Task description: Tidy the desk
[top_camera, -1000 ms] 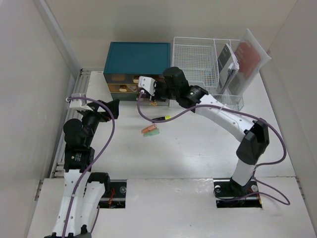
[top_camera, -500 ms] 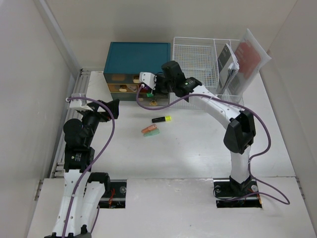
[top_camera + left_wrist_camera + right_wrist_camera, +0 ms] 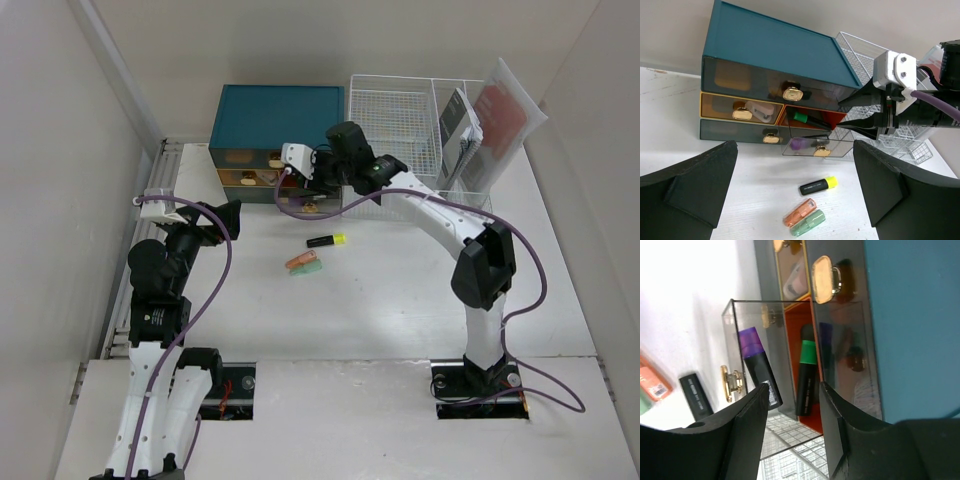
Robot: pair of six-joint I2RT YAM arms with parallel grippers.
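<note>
Plainly, the desk (image 3: 400,290) lay flat and white beneath both arms, level, its long axis appearing to run left to right in the top view. Two containers stood along its far edge: one teal drawer box (image 3: 275,115) and, just to its right, one white wire-mesh file rack (image 3: 395,115). The box showed four drawers (one of them pulled out, at the middle right). The red drawer (image 3: 830,116) held a green-capped marker (image 3: 801,117); it also held a purple-capped marker (image 3: 759,370). The rack held one grey-white notebook (image 3: 460,135) and one reddish sheet in a clear sleeve (image 3: 505,105), both standing in its right-hand compartments. Three pens lay loose on the desk in front of the box: a yellow-capped black highlighter (image 3: 326,240), an orange highlighter (image 3: 299,260) and a green highlighter (image 3: 308,268), the last two touching. The right gripper (image 3: 846,114) hovered at the open drawer, fingers parted, grasping nothing. The left gripper (image 3: 222,218) hung at the left side, spread wide and likewise unladen.
</note>
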